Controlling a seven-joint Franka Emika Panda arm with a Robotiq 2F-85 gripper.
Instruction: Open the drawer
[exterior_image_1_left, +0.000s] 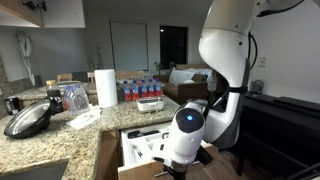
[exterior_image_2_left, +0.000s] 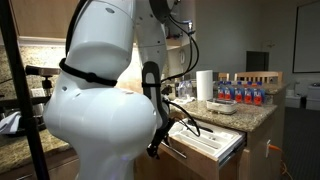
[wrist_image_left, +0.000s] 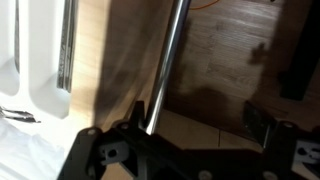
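Wood drawer (wrist_image_left: 110, 60) stands pulled out, white cutlery tray (exterior_image_2_left: 205, 138) showing.

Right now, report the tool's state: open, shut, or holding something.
Tool: open, jaws spread wide and clamping nothing. The wrist view shows the silver bar handle running between them, close to one finger.
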